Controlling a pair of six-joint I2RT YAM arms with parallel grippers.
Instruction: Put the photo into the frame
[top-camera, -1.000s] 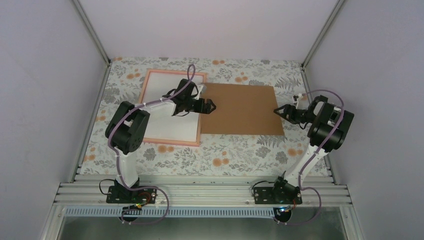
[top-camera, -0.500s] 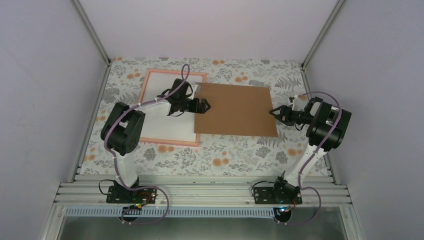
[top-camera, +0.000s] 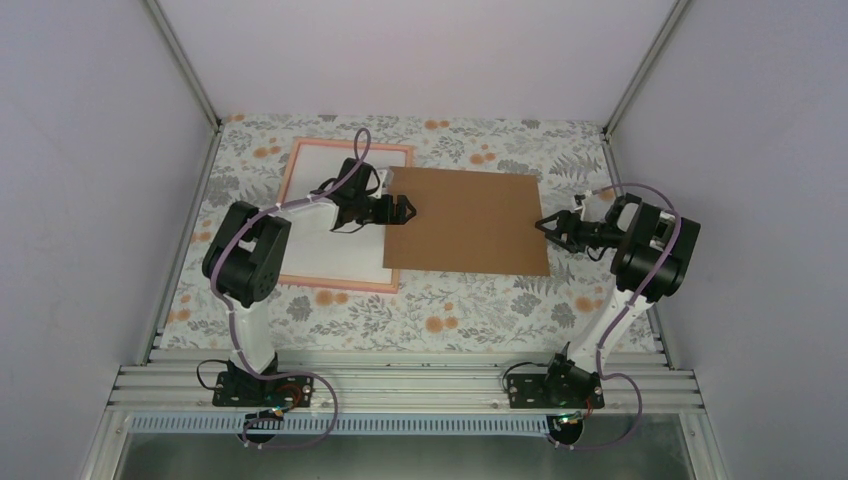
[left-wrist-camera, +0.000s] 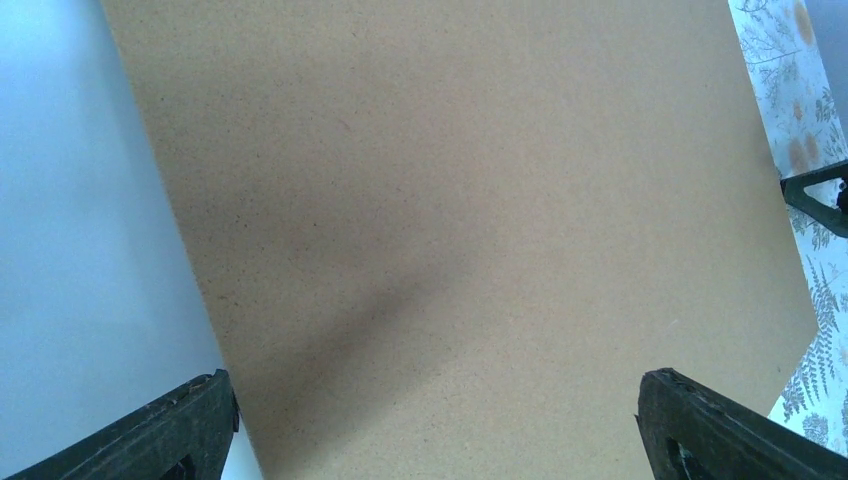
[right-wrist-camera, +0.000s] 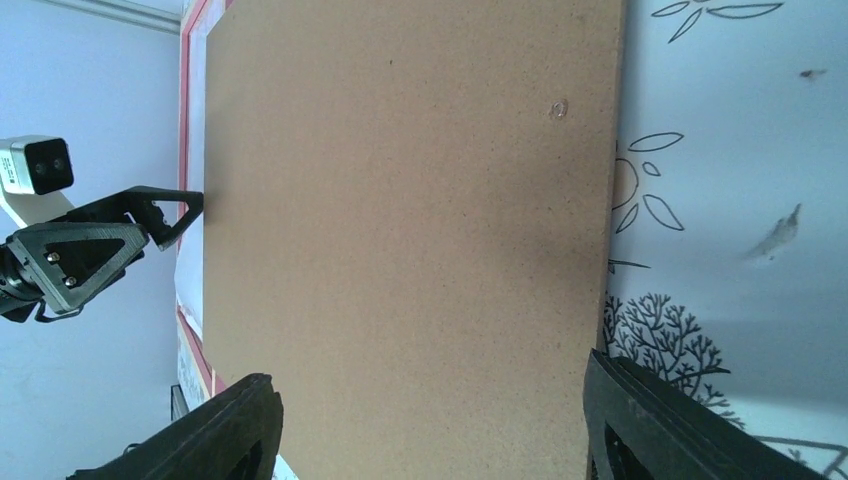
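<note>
Frame (top-camera: 335, 286) lies partly under the brown backing board (top-camera: 465, 220).

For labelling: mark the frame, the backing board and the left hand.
frame (top-camera: 350, 286), top view, near pink rail
backing board (top-camera: 470, 222), top view, brown middle
left hand (top-camera: 408, 209), top view, midway between fingertips

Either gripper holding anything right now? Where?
Nothing held. Both jaws open: left gripper over the backing board's left edge, right gripper at its right edge.

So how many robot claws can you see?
2. The left gripper is over the brown board, by the pink frame; the right gripper is at the board's right edge. None look hidden.
</note>
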